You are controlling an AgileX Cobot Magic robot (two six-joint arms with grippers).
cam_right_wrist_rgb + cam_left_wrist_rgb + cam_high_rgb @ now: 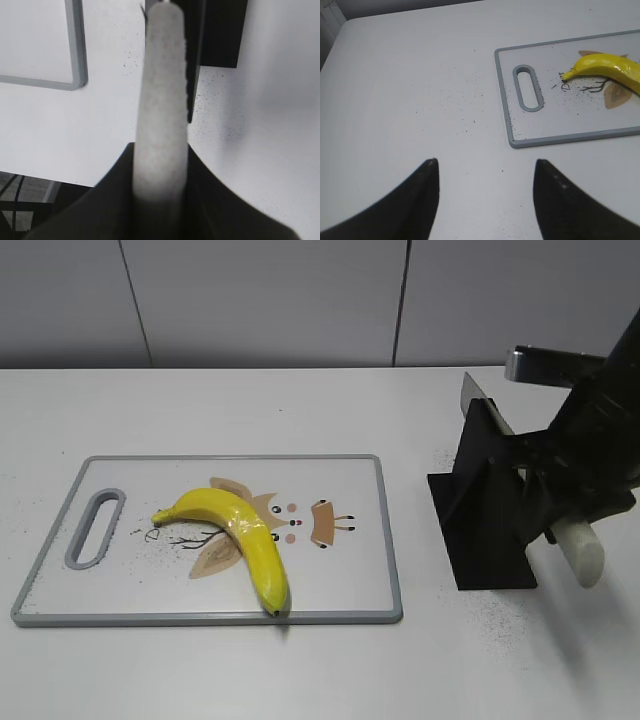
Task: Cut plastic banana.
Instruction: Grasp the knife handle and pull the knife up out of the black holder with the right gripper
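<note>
A yellow plastic banana (240, 530) lies on the white cutting board (340, 580) with a grey rim, left of centre. It also shows in the left wrist view (607, 67) on the board (555, 120). My right gripper (565, 510) is shut on the white handle (585, 552) of a knife at the black stand (490, 520); a grey blade tip (472, 390) shows above the stand. In the right wrist view the handle (162, 100) runs between my fingers (160, 165). My left gripper (485, 167) is open and empty over bare table, left of the board.
The black stand (220, 35) sits right of the board on the white table. The board's grey corner (75, 75) shows left of the handle. Dark specks dot the table. A grey wall runs behind.
</note>
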